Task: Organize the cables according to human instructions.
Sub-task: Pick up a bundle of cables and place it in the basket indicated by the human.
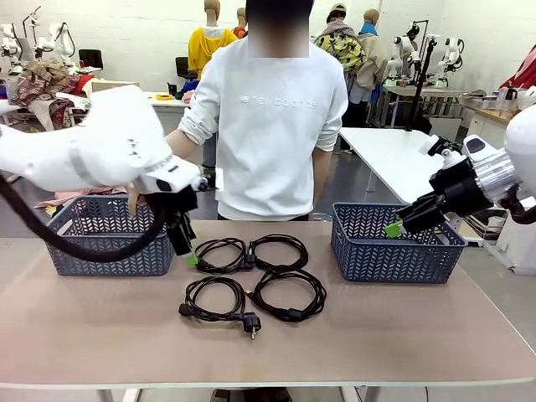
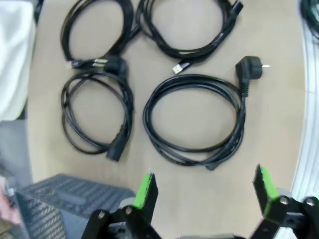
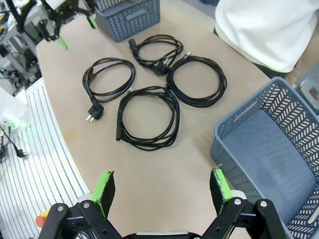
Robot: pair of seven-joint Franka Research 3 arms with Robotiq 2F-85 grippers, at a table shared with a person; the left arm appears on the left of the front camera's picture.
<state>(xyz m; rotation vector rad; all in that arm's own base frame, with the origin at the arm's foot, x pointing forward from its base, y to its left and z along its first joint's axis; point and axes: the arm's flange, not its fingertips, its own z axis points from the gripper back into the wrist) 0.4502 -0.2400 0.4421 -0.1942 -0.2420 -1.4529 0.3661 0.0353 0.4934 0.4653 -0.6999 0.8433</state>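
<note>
Cables (image 1: pixel 291 315) mid-table btwn baskets (image 1: pixel 109 255) — bare top (image 1: pixel 377 331) toward near edge.

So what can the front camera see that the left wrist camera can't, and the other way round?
Front view, not the left wrist view: the right gripper and the right basket under it. Left wrist view, not the front view: both green pads of the left gripper at once, standing wide apart; the front view catches just one green tip. Both views: the four cables coiled on the table, and the left basket.
</note>
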